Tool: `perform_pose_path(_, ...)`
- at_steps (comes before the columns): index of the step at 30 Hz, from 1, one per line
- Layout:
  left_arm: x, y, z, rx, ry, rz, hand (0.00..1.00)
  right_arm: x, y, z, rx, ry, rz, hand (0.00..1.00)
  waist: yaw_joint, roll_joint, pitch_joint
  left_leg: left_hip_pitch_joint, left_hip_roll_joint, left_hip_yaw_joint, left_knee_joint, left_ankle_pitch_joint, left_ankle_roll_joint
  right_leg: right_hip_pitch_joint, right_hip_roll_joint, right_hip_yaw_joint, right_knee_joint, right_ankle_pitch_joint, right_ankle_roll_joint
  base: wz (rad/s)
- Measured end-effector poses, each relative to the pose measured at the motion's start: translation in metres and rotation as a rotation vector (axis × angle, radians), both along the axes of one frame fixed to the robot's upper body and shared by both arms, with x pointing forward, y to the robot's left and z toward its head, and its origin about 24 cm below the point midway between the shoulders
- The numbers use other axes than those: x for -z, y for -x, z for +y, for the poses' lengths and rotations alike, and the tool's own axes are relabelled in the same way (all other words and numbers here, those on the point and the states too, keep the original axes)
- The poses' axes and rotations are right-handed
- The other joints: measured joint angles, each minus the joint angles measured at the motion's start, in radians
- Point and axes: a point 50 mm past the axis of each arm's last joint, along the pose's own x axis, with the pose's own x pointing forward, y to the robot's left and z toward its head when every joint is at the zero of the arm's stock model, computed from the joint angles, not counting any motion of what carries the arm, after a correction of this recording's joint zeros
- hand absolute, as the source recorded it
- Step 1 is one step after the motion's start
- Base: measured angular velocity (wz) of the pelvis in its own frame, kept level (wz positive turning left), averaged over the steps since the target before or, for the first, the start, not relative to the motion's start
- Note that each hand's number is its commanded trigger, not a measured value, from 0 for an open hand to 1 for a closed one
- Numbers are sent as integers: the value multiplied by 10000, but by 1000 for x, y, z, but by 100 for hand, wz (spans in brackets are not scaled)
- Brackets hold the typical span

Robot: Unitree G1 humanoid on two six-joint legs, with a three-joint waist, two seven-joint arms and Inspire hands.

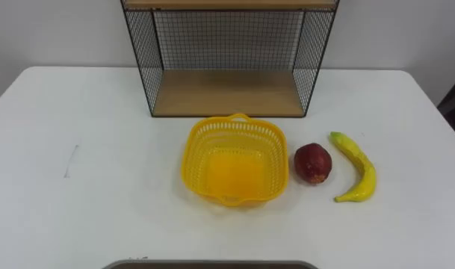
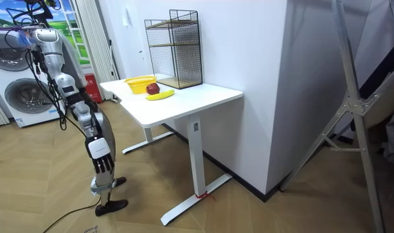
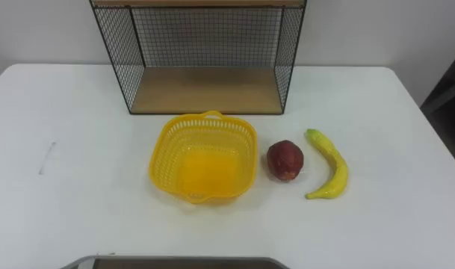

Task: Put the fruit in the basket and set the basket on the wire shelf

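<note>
- The basket (image 1: 196, 153) sits empty in the middle of the table (image 1: 100, 194). It is just near of the wire shelf (image 1: 227, 93), whose lower board is bare.
- The red fruit (image 1: 312, 163) lies just right of the basket, close to its wall. The banana (image 1: 359, 168) lies right of that, near it but apart.
- My right hand is already open, but I cannot tell whether my left is open or closed, so I would start with both open before reaching.
- I judge the first step is loading the fruit, and nothing is in the basket yet.
- I would take the red fruit first with my right hand, since it is the closer piece. It is round and may roll, so I would come down from above and close around its middle.
- I would lift it clear of the rim and lower it onto the basket floor, not drop it, because the light basket may slide.
- The banana's curve suits a grasp across its middle, and I would lay it flat beside the red fruit.
</note>
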Motion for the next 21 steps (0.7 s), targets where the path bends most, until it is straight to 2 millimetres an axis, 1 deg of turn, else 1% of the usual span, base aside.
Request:
perform_pose_path(9,0,0,0,-1,25,15,0,0,0,2,-200,-181,81,0,-10,-9,-3,18,-6,-7,-1,-2,-2,64,-1,-25,-61,-1,2,0)
perform_pose_path(14,0,1,-1,14,113,59,0,1,-7,2,-159,-233,-72,0,-19,-9,-5,52,-1,22,0,-4,-2,69,-1,29,-50,0,3,-2)
perform_pose_path(17,1,5,-2,-12,158,294,0,1,-12,2,-158,-249,-237,0,-11,4,-4,135,7,60,-11,-4,-2,124,-1,55,-50,1,3,-3)
perform_pose_path(21,2,6,-2,-27,245,391,0,1,-15,3,1040,-275,-648,0,-60,11,-1,183,4,64,-100,-3,-2,156,-3,58,-61,-1,5,-1)
